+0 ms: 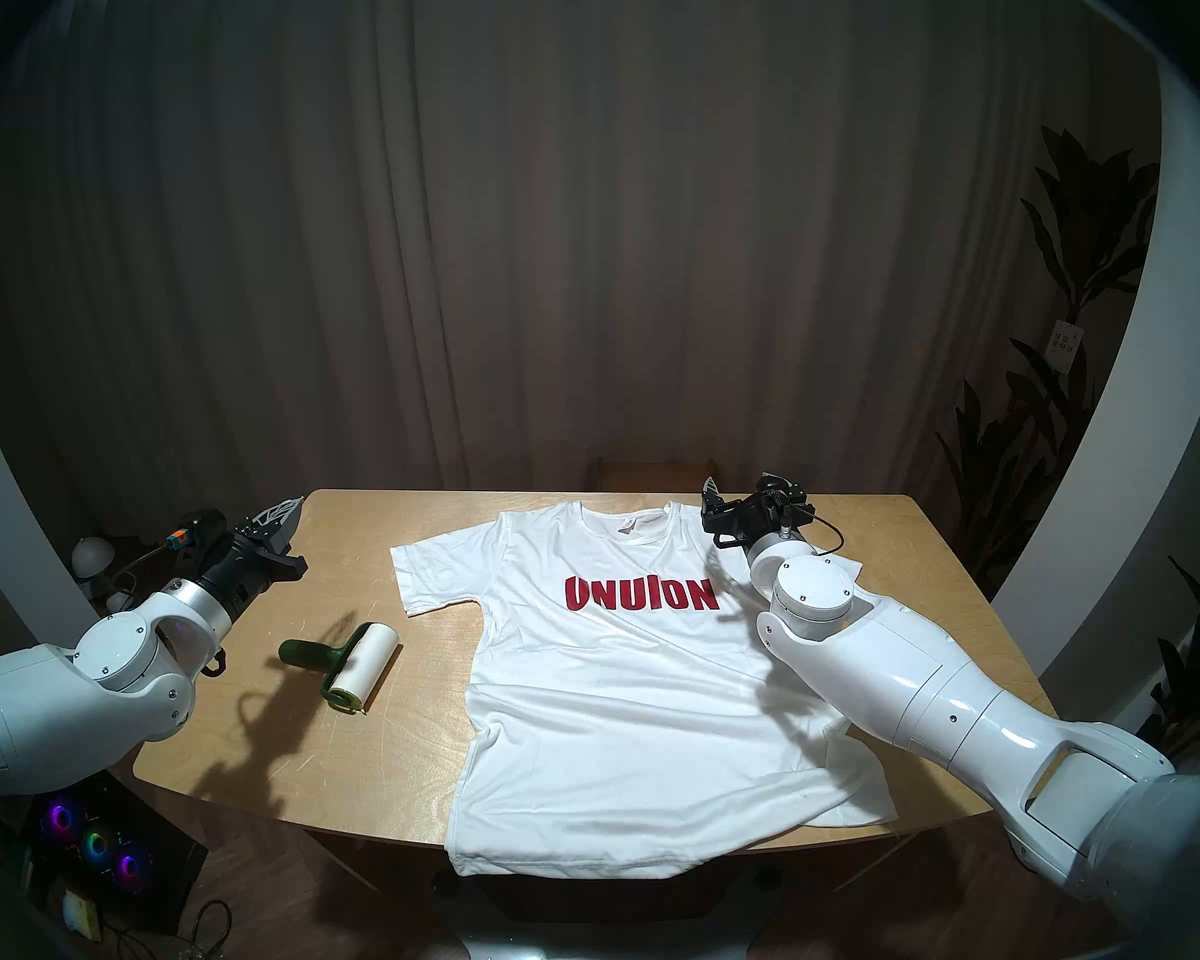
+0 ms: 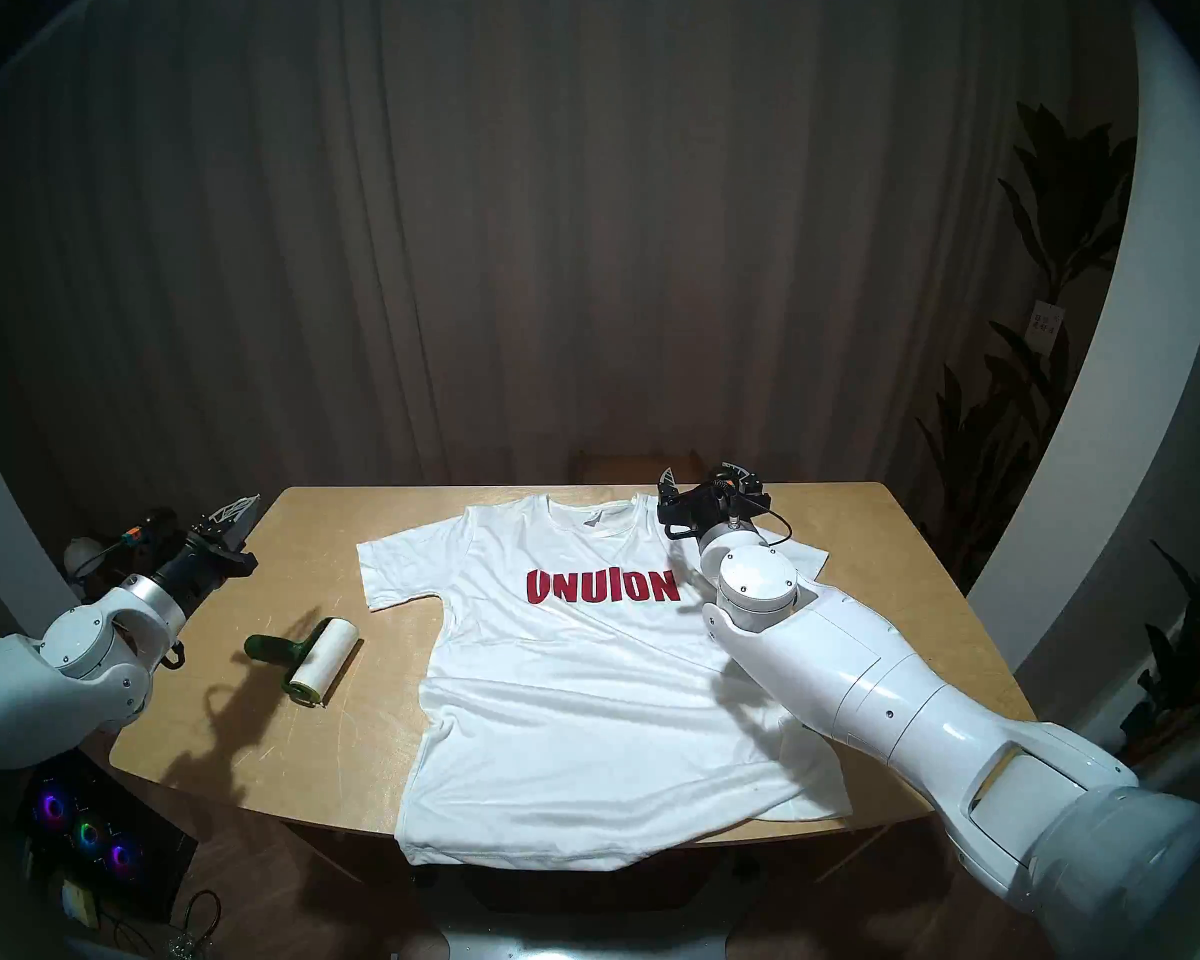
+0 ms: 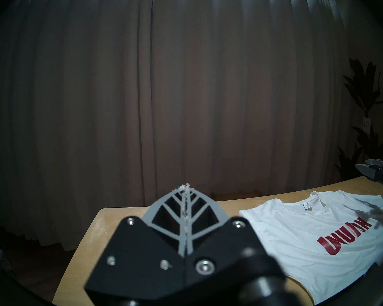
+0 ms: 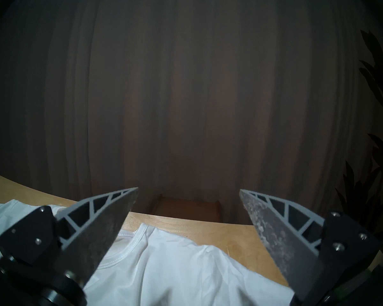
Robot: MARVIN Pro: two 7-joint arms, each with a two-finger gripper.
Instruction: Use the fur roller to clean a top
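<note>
The fur roller [image 1: 358, 664] [image 2: 314, 659], dark green handle and white roll, lies on the wooden table [image 1: 348, 522] left of the top, untouched. The top [image 1: 618, 695] [image 2: 569, 695] [image 3: 307, 232] [image 4: 175, 265] is a white T-shirt with red letters. It is spread flat, its hem hanging over the front edge. My left gripper [image 1: 285, 505] [image 2: 240, 505] [image 3: 185, 191] hovers at the table's far left corner, shut on nothing, well behind the roller. My right gripper [image 1: 743, 484] [image 2: 700, 474] [image 4: 188, 189] is open above the shirt's right shoulder near the collar.
Dark curtains hang behind the table. A low wooden stool [image 1: 656, 470] stands just past the far edge. Tall plants [image 1: 1082, 245] stand at the right. A computer with glowing fans [image 1: 95, 844] sits on the floor at lower left, beside a small lamp [image 1: 91, 557].
</note>
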